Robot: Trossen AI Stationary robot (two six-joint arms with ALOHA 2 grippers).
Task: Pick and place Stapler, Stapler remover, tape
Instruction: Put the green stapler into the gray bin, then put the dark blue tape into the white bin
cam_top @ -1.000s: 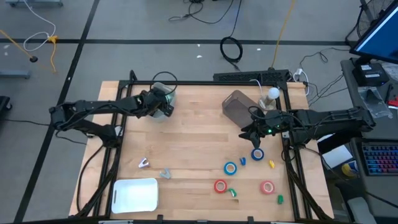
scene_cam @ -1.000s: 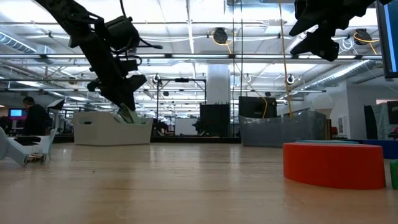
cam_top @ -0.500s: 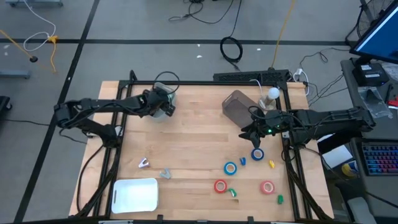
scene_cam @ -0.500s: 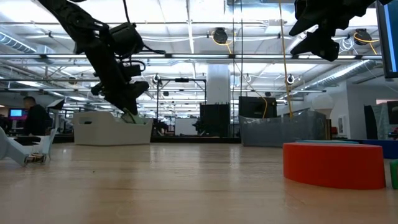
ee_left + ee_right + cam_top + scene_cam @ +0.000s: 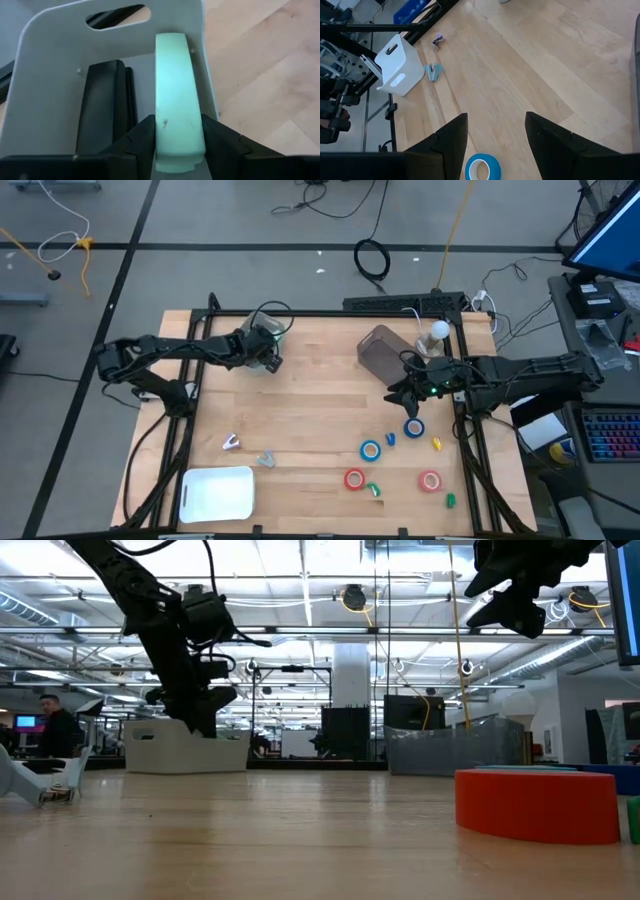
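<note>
Surface (image 5: 320,420) of pale wood filling mid-frame in the high view. White bin (image 5: 262,338) at upper left, left gripper (image 5: 268,352) reaching into it – at a pale green stapler (image 5: 177,90) lying beside a black one (image 5: 102,110); cannot tell whether the jaws clamp it. Right gripper (image 5: 402,393) right of centre, jaws wide, empty, just above a blue tape roll (image 5: 413,427). Second blue roll (image 5: 371,450) and two red rolls (image 5: 354,479) (image 5: 429,480) at lower right – all flat on the wood.

Two dark, slender jointed arms with black cables, each claw (image 5: 177,145) of two angular black fingers.
</note>
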